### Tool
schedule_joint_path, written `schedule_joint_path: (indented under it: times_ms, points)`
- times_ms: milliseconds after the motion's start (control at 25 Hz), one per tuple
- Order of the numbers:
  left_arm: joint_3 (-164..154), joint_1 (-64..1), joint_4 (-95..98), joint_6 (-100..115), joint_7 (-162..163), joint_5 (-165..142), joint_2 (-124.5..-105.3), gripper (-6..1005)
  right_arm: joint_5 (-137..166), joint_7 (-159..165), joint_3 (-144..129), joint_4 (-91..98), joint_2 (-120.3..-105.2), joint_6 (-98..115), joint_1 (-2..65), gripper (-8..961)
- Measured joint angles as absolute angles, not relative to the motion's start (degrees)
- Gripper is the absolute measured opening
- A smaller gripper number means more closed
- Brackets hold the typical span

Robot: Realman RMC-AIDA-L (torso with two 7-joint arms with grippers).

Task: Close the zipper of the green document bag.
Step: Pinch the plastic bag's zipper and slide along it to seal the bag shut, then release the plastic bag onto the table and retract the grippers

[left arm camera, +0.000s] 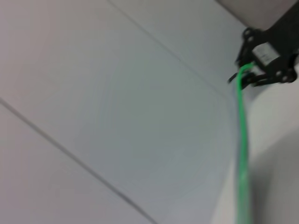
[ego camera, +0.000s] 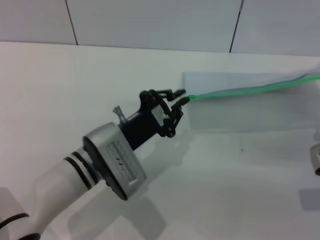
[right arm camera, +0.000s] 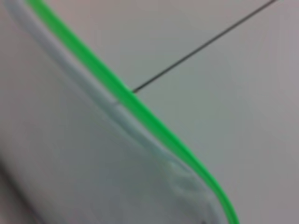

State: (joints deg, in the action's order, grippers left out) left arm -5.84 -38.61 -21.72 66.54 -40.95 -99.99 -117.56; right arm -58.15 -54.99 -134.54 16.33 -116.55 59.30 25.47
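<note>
The green document bag (ego camera: pixel 240 112) hangs over the white table at the right, held up at both ends. Its zipper (ego camera: pixel 240 92) runs as a taut bright green line along the bag. My left gripper (ego camera: pixel 184 96) is at the zipper's left end, its black fingers closed around it; the slider tab itself cannot be made out. In the left wrist view the zipper (left arm camera: pixel 242 140) leads along the bag (left arm camera: pixel 154 130) to my right gripper (left arm camera: pixel 252 70), shut on the bag's far end. The right wrist view shows the zipper (right arm camera: pixel 140 109) and bag (right arm camera: pixel 70 154) close up.
The white table (ego camera: pixel 75 75) stretches left and forward of the bag. A tiled wall (ego camera: pixel 150 20) rises behind it. A grey part (ego camera: pixel 316 160) shows at the right edge, with a pale grey patch (ego camera: pixel 310 200) below it.
</note>
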Motion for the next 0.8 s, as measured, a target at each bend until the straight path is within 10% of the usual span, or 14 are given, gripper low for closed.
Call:
schedule_joint_path:
  times_ms: [320,800]
  points:
    - [-5.8,-36.3,-21.6,75.3,-40.3,-93.7,-117.38,237,-57.8,-52.2,-134.5,17.9,-116.84,70.9,22.5,71]
    - [-5.4,-33.3,-16.8,88.1,-19.2,-84.9,-117.15,457,-57.4,-25.9,-140.3,17.8,-116.37,89.7,20.0,664]
